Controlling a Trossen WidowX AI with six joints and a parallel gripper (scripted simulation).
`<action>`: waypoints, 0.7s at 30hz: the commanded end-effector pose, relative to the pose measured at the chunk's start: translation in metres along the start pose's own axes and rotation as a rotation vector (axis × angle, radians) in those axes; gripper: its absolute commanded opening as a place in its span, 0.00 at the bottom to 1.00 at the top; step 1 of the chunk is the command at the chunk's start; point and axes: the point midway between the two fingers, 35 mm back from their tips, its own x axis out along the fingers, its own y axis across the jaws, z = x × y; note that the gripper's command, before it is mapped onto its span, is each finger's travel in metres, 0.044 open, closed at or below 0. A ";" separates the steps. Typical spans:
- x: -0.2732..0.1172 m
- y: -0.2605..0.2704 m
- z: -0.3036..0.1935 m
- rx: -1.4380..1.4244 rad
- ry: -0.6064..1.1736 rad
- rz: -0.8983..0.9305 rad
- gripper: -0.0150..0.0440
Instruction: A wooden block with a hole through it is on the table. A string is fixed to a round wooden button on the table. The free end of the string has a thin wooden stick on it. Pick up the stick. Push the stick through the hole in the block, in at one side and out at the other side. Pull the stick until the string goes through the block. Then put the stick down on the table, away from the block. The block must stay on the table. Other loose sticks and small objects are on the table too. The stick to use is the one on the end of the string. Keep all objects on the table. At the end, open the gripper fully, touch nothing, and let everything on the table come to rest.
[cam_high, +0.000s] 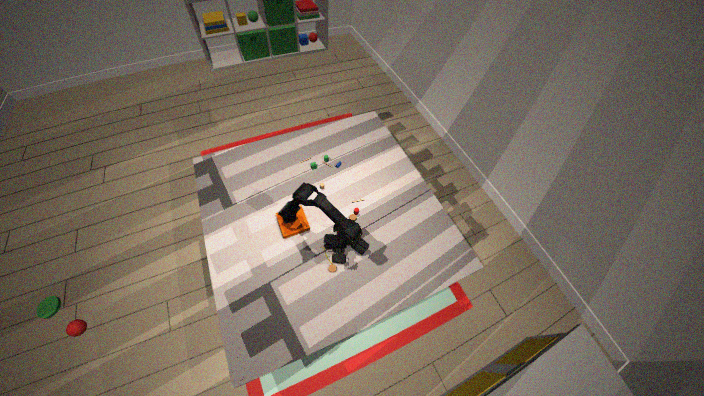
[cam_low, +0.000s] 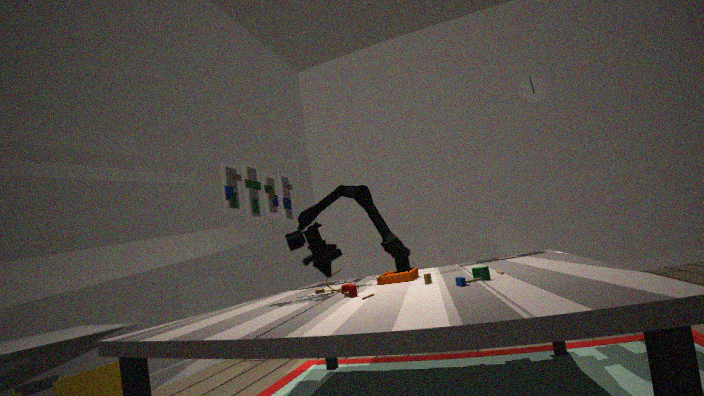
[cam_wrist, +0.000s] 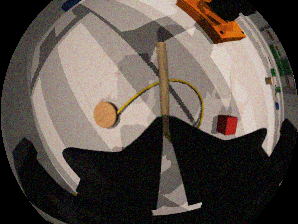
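My gripper (cam_low: 328, 275) (cam_wrist: 165, 120) is shut on the wooden stick (cam_wrist: 163, 75) (cam_low: 336, 271) and holds it above the table. The stick points away from the fingers in the wrist view. The yellow string (cam_wrist: 202, 100) (cam_low: 327, 285) loops beneath it to the round wooden button (cam_wrist: 106, 114) (cam_high: 332, 268) (cam_low: 319, 291), left of the stick in the wrist view. A tan piece (cam_high: 353, 217), likely the block, lies beside the red cube (cam_high: 356, 211) (cam_low: 347, 290) (cam_wrist: 227, 125). Its hole cannot be made out, and it is not visible in the wrist view.
A loose stick (cam_high: 358, 201) (cam_low: 368, 296) lies near the red cube. A small tan object (cam_high: 322, 186) (cam_low: 427, 278) stands farther off. Green blocks (cam_high: 314, 165) (cam_low: 481, 273), a blue piece (cam_high: 338, 164) (cam_low: 460, 281) and another loose stick (cam_high: 305, 160) lie beyond. The orange base (cam_high: 295, 231) (cam_low: 395, 277) carries the arm.
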 end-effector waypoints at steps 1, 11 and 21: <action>0.002 0.006 0.002 0.089 -0.012 -0.005 0.25; 0.001 0.005 0.001 0.079 -0.006 -0.004 0.25; -0.003 0.005 -0.010 0.082 0.011 0.001 0.25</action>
